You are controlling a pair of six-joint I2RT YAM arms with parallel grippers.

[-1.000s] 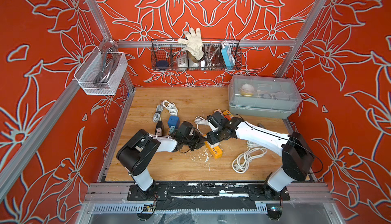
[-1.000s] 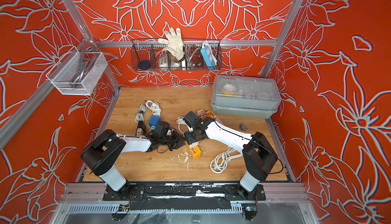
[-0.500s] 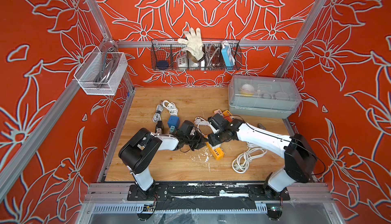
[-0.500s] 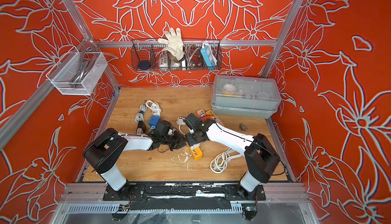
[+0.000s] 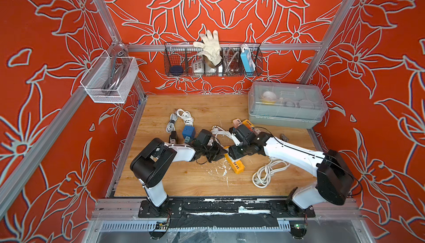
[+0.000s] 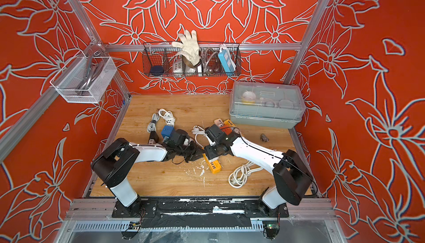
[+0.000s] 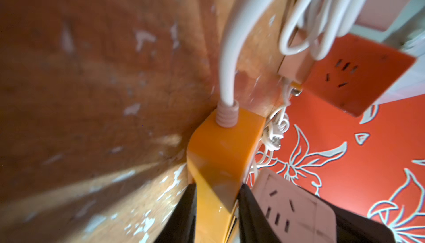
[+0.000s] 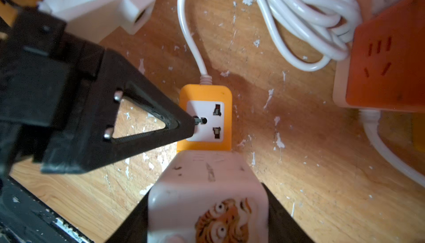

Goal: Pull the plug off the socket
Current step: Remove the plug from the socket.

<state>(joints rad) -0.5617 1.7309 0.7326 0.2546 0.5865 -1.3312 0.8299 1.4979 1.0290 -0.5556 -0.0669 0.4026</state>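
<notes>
Plug (image 8: 207,198): white block with a tiger print, sitting on the face of the orange socket strip (image 8: 204,92), right beside the strip's free outlet. Right tool (image 8: 207,228) is clamped on the plug, a black finger on either flank. Left tool (image 7: 216,209) is clamped on the strip itself near its cord end. It squeezes the orange body from both sides, and one fingertip (image 8: 185,128) overlaps the edge of the free outlet. In both top views the strip lies on the bench (image 5: 184,179) between the two arms. Its white cord (image 8: 190,46) runs off to a coil.

Step, as I read it: both grasps are made, so this is the brace-and-pull stage. Can't tell whether the pins are out. The plug body hides the joint in the right wrist view, and the left wrist view shows the plug close against the strip's face with no clear gap. Calling it not yet separated.

Next move calls for:
- Right tool draws the plug straight away from the socket face, along the pins, no twisting.
- Left tool pins the strip and takes the reaction.

Risk: the strip looks light and may lift or pivot with the plug if the left grip slips. A second orange socket block (image 8: 386,69) sits near, so the pull should stay clear of it.
</notes>
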